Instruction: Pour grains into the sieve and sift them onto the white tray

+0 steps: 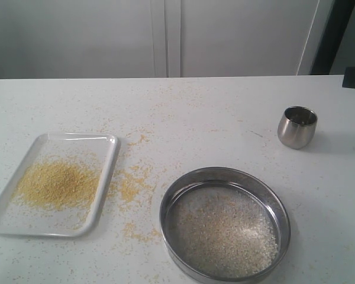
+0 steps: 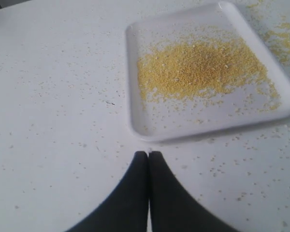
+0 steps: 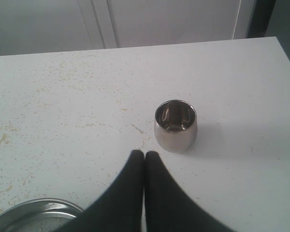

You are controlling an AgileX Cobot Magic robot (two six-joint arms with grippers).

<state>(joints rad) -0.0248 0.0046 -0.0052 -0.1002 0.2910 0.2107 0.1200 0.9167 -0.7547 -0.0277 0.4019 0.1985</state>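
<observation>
The sieve (image 1: 225,231) stands at the table's front, right of centre, with pale beige grains (image 1: 225,234) spread over its mesh; its rim (image 3: 34,212) also shows in the right wrist view. The white tray (image 1: 12,213) lies at the left with a heap of fine yellow grains (image 1: 58,184) in it, seen too in the left wrist view (image 2: 198,65) on the tray (image 2: 140,96). My left gripper (image 2: 148,154) is shut and empty, just short of the tray's rim. My right gripper (image 3: 144,154) is shut and empty, high over the table. Neither gripper shows in the exterior view.
The small steel cup (image 1: 297,126) stands upright at the right, empty as far as I can see. Yellow specks (image 1: 133,184) are strewn between tray and sieve. White cabinet doors (image 1: 165,35) stand behind the table's far edge.
</observation>
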